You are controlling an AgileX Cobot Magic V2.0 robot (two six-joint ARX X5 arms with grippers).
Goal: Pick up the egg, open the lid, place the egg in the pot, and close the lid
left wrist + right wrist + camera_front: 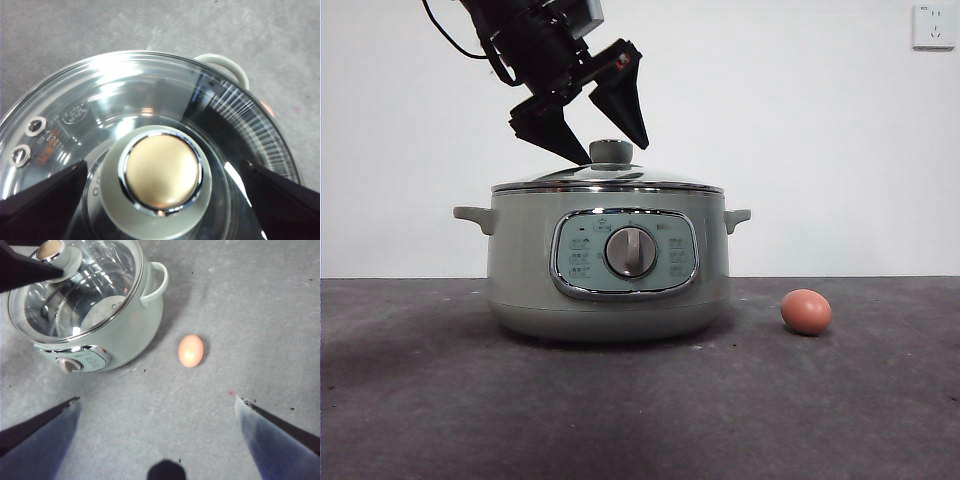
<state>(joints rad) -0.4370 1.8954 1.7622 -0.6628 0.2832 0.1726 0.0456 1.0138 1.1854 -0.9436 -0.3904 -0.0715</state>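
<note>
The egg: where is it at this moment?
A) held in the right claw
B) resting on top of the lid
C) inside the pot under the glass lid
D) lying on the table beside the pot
D: the egg lies on the grey table off to one side of the pot, apart from it, while the right claw hangs open above it and grips nothing.

Pot [520, 270]: smooth sage-green body, satin sheen, control panel framed in polished chrome with a brushed silver dial [631, 251]. Lid [150, 95]: clear glossy glass, strong highlights, bright chrome rim; knob [161, 172] matt green plastic-looking, with a satin gold cap in a chrome ring. Egg [190, 350]: smooth reddish-brown shell, faint sheen; counter [420, 420]: grey, matt, finely mottled; left gripper [600, 125] jaws matt black
</note>
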